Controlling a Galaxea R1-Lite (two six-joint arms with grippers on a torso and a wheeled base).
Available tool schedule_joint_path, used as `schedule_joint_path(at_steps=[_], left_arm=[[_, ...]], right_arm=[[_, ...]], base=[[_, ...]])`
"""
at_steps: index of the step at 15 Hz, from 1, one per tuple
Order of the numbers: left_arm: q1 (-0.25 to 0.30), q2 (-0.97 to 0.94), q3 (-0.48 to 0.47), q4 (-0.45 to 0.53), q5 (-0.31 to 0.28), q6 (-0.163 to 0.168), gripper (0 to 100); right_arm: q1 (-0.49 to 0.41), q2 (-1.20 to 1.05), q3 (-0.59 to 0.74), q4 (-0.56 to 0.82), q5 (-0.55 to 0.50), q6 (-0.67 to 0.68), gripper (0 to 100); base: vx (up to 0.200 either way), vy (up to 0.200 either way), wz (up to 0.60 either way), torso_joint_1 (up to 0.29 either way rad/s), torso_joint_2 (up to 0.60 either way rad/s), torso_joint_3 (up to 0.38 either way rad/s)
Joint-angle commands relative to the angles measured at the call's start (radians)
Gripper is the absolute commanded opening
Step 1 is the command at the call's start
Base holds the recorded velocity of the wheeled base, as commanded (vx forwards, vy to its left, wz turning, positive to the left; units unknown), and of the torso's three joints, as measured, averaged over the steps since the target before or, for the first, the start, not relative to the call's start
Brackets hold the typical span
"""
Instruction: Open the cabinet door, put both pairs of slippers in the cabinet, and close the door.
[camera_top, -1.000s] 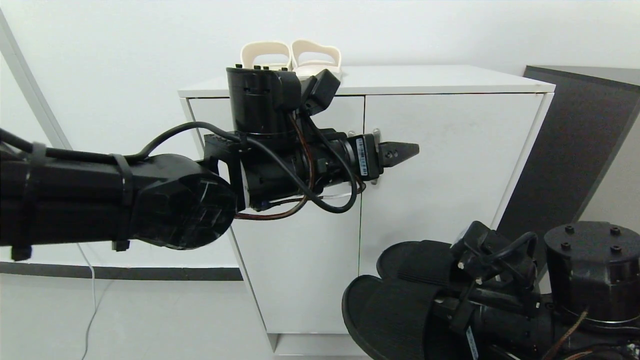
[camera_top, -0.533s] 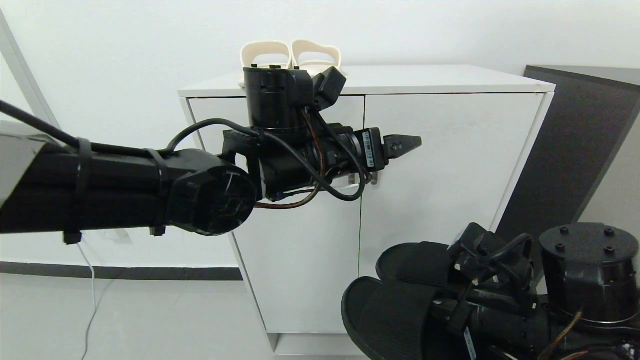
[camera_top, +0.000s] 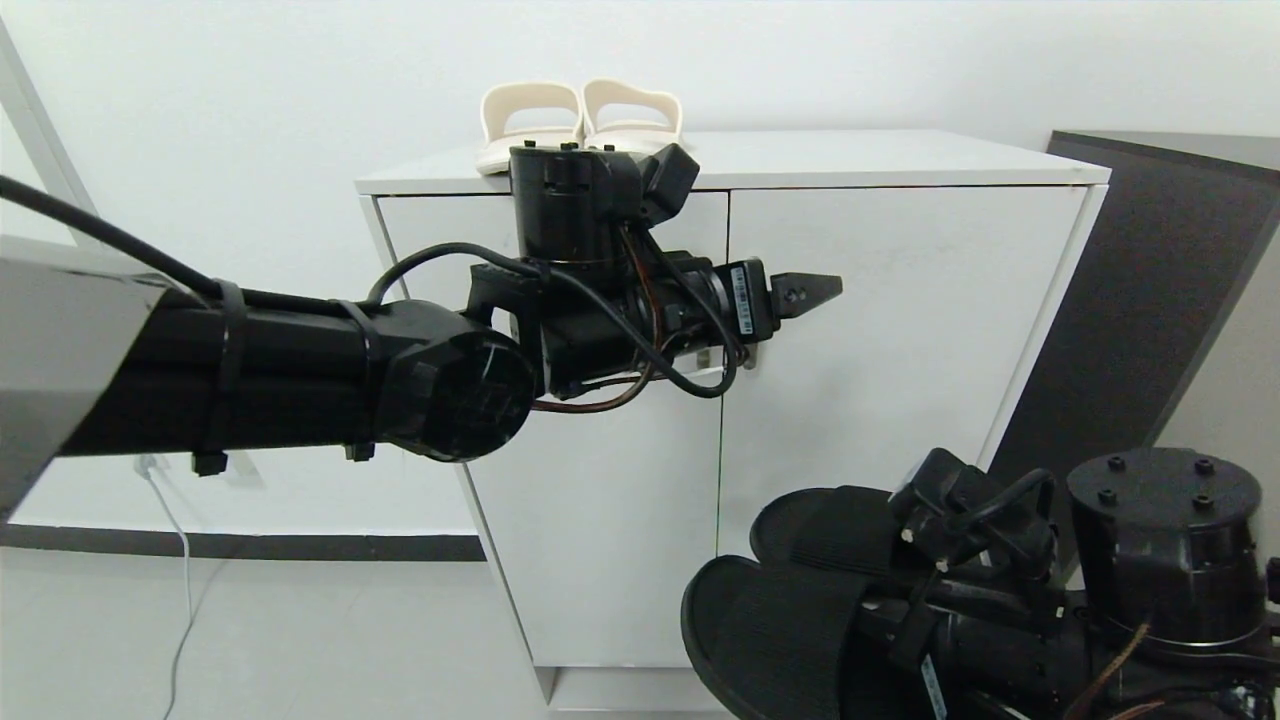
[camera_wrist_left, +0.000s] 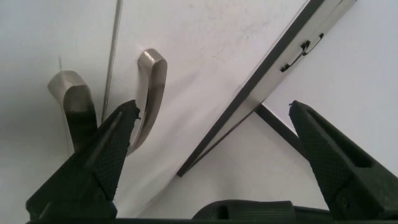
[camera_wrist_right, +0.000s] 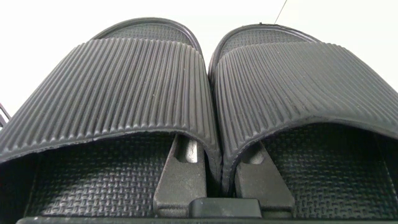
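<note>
**White two-door cabinet (camera_top: 900, 330): both doors closed**

A pair of cream open-toe slippers (camera_top: 580, 112) stands on the cabinet's top, toward its left end. Their near ends are hidden behind the left arm's wrist.

A pair of black ribbed-strap slippers (camera_top: 790, 610) hangs low in front of the cabinet's right door, cut off by the picture's lower edge. The right gripper (camera_wrist_right: 219, 179) is clamped on them. One finger lies inside each slipper, pinching the two adjoining side walls together.

The left gripper (camera_wrist_left: 212, 107) hovers level in front of the cabinet's door seam at handle height. Its jaws are spread wide and touch nothing.

In the left wrist view, two curved brushed-metal handles (camera_wrist_left: 152, 87) sit on either side of the seam, just beyond one fingertip. In the head view the wrist covers most of them.

White barcode stickers (camera_top: 742, 298) on the left gripper's body and on the right arm carry print too small to read.

A dark grey panel (camera_top: 1150, 300) stands to the right of the cabinet.
</note>
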Motion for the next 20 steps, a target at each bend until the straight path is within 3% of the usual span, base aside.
schedule_joint_path(at_steps=[1,8,9,16,20], left_arm=[[0.004,0.001,-0.002,0.001,0.001,-0.001,100],[0.005,0.056,-0.059,0.013,0.019,-0.014,100],[0.005,0.055,-0.065,0.027,0.019,-0.016,0],[0.005,0.041,-0.049,0.033,0.019,-0.016,0],[-0.005,-0.008,0.024,0.027,0.019,-0.014,0]], right_arm=[[0.0,0.005,0.001,-0.001,0.0,-0.001,0],[0.002,0.004,0.002,-0.001,0.0,-0.001,0],[0.002,0.002,0.002,-0.001,0.0,-0.001,0],[0.012,0.001,0.021,-0.018,-0.001,-0.004,0],[0.037,-0.021,0.079,-0.071,0.051,-0.013,0]], base=[[0.0,0.0,0.0,0.0,0.0,0.0],[0.0,0.0,0.0,0.0,0.0,0.0],[0.0,0.0,0.0,0.0,0.0,0.0],[0.0,0.0,0.0,0.0,0.0,0.0],[0.0,0.0,0.0,0.0,0.0,0.0]])
